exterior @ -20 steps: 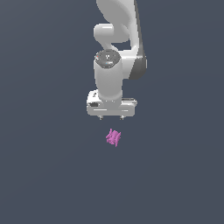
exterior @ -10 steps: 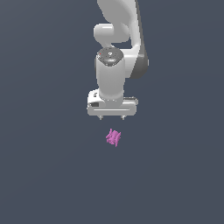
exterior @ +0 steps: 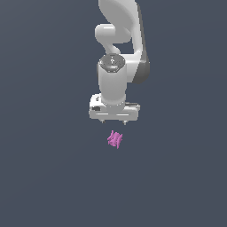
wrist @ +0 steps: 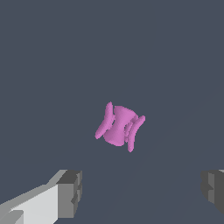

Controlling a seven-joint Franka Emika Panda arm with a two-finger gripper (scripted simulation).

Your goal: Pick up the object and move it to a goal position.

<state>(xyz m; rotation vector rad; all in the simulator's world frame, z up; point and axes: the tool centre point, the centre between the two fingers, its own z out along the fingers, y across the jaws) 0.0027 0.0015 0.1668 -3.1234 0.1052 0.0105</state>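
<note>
Object [wrist: 119, 126] apart from fingers [wrist: 70, 194], gripper [exterior: 114, 120] spread

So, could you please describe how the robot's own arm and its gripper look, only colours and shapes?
The arm is glossy white, built from rounded cylindrical segments, with a dark grey cap on top of one joint and a dark grey band at its side. No cables are visible. The gripper has a wide, flat white body with two short dark tips. In the wrist view the fingers end in blocky grey pads.

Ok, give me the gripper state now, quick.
Gripper: open, holding nothing; the magenta-pink jagged object lies apart from its fingers.
</note>
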